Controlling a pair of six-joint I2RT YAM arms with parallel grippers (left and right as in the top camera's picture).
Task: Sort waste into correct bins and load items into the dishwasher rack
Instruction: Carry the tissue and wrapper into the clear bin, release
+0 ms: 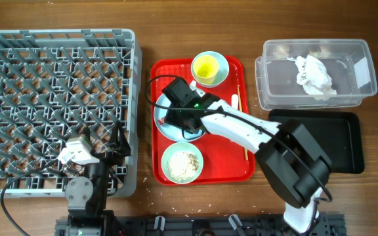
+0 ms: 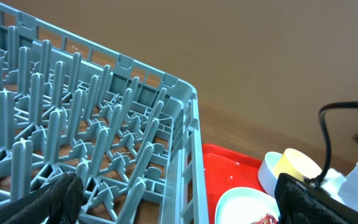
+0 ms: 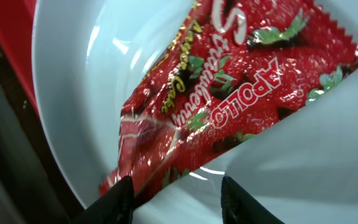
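My right gripper point(image 1: 178, 118) hangs low over the round pale blue plate point(image 1: 165, 131) on the red tray. In the right wrist view its fingers point(image 3: 178, 198) are open, with the left finger at the lower end of the red snack wrapper point(image 3: 229, 93), which lies on the plate point(image 3: 79, 93). A yellow cup point(image 1: 206, 66) sits in a pale bowl at the tray's back. A second bowl point(image 1: 182, 164) holds rice scraps. Chopsticks point(image 1: 241, 118) lie along the tray's right side. My left gripper point(image 1: 104, 156) is open and empty at the front right corner of the grey rack point(image 1: 58, 98).
The clear tub point(image 1: 277, 75) at the back right holds crumpled white tissue point(image 1: 314, 75). The black tray point(image 1: 333, 141) lies in front of it. The red tray point(image 1: 225, 167) stands between the rack and the bins. A few rice grains lie on the table near the tray's front.
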